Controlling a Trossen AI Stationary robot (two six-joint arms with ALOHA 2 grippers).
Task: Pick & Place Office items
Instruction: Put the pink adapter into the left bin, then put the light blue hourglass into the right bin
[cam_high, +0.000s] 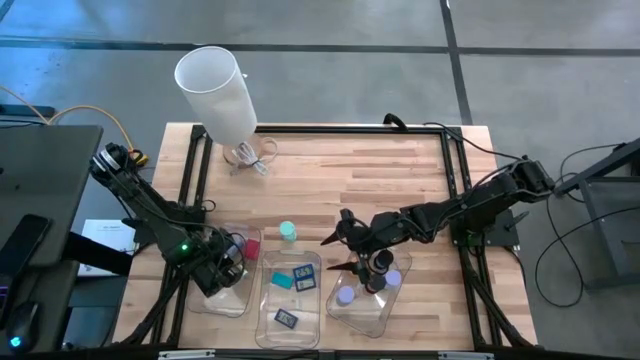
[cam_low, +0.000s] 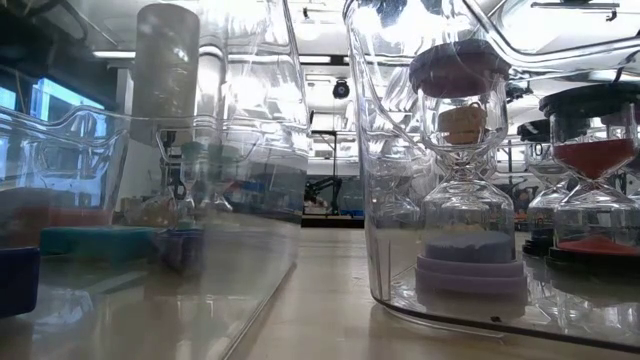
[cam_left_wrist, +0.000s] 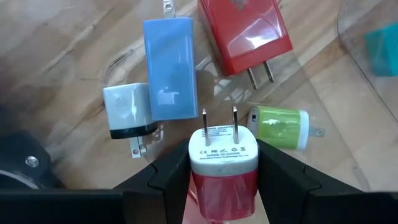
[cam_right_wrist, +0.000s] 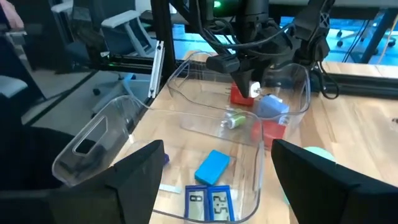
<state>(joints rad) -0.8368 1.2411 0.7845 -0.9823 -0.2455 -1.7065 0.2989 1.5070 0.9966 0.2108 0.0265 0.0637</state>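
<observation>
1 red charger (cam_left_wrist: 222, 180) in left pincer (cam_left_wrist: 224, 186), 4 chargers below

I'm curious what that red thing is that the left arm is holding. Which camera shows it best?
The left wrist view: the red and white plug adapter is close up at the bottom centre, prongs up, clamped between the left gripper fingers. The right wrist view shows it small and far off. The high view hides it under the gripper; the low view doesn't show it clearly.

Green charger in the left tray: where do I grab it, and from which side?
Grip the green charger across its rounded body, coming straight down. It lies on its side, thin prongs level at the white end, both long flanks open. The left claw holds a red-and-white charger; drop that first.
</observation>
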